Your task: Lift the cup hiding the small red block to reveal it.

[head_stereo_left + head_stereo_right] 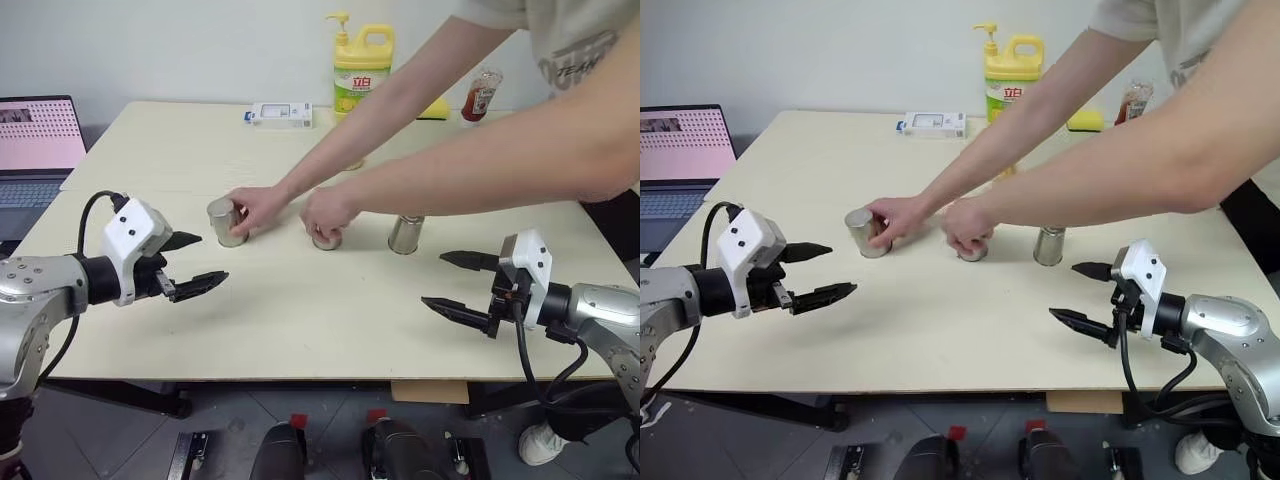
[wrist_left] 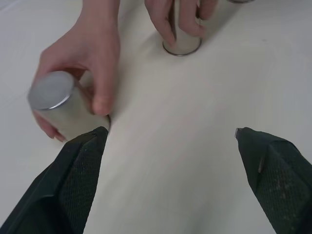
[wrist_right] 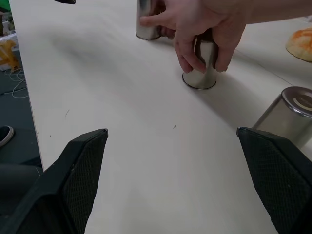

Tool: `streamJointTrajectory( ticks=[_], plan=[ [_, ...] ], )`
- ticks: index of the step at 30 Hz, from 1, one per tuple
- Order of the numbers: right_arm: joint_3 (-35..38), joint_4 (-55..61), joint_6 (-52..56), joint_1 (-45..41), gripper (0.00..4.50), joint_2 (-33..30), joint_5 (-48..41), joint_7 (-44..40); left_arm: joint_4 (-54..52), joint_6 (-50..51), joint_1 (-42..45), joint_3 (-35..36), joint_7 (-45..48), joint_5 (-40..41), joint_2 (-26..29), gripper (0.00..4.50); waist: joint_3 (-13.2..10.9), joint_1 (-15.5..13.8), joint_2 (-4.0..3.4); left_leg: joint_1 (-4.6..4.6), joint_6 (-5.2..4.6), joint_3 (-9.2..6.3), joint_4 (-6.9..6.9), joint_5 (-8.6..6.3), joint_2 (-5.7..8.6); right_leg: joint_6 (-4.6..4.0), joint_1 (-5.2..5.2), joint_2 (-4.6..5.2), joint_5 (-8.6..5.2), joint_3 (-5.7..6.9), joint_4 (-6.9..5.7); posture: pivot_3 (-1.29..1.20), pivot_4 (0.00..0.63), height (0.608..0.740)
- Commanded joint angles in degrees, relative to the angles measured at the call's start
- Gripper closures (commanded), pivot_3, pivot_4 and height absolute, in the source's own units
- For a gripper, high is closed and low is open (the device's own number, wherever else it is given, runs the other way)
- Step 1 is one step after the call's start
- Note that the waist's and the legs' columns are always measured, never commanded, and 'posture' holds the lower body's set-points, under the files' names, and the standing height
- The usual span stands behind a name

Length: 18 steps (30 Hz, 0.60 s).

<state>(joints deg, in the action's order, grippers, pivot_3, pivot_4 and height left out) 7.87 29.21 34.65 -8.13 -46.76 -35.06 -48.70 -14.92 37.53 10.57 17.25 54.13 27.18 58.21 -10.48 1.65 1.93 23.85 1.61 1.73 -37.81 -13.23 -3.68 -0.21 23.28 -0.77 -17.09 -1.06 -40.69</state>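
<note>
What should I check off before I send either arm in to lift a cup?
1. Person's hands off the cups: not ok. One hand grips the left cup and the other hand covers the middle cup.
2. Right cup free: ok, it stands alone and untouched.
3. Left gripper ready: ok, open, hovering over the table, holding nothing.
4. Right gripper ready: ok, open and holding nothing.
5. Which cup hides the red block: cannot tell.
6. Path to the cups: not ok, the person's arms cross over the table above them.
</note>
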Motion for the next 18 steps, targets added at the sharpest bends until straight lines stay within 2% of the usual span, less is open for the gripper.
streamJointTrajectory(
  ticks=[1,5,8,18],
  plan=[
    [-0.76,2.87,0.84,-2.52,0.00,0.70,-1.85,0.21,2.87,0.84,2.68,1.23,-2.32,0.57,-1.39,0.03,0.00,0.00,0.00,-0.01,0.00,0.01,0.00,0.00,0.00,0.00,0.00,0.00,0.00,0.00,-0.01,0.00,0.150,0.740],
    [-2.77,3.55,2.07,-5.04,0.00,1.42,-2.49,0.11,8.82,1.29,6.09,0.39,-5.64,-1.30,-3.02,0.03,0.00,0.02,0.00,-0.01,0.00,-0.04,-0.01,0.00,0.00,0.00,0.00,-0.04,0.00,0.05,-0.05,0.00,0.150,0.740],
    [-5.13,3.87,5.05,-8.99,0.00,2.88,-4.53,0.95,13.42,-0.67,8.41,-2.80,-8.44,-4.90,-4.75,0.03,0.00,0.05,-0.01,-0.02,0.00,-0.03,-0.01,0.00,0.00,0.00,0.00,-0.05,0.00,0.02,-0.05,0.00,0.150,0.740],
    [-9.66,3.79,12.01,-16.04,0.00,3.87,-5.19,3.49,29.33,-8.30,21.26,-10.57,-12.36,-12.07,-13.59,0.03,0.01,-0.42,0.03,0.09,0.00,-0.02,-0.05,0.00,0.06,0.00,0.01,-0.04,0.01,0.06,-0.02,0.00,0.150,0.740]
  ],
)
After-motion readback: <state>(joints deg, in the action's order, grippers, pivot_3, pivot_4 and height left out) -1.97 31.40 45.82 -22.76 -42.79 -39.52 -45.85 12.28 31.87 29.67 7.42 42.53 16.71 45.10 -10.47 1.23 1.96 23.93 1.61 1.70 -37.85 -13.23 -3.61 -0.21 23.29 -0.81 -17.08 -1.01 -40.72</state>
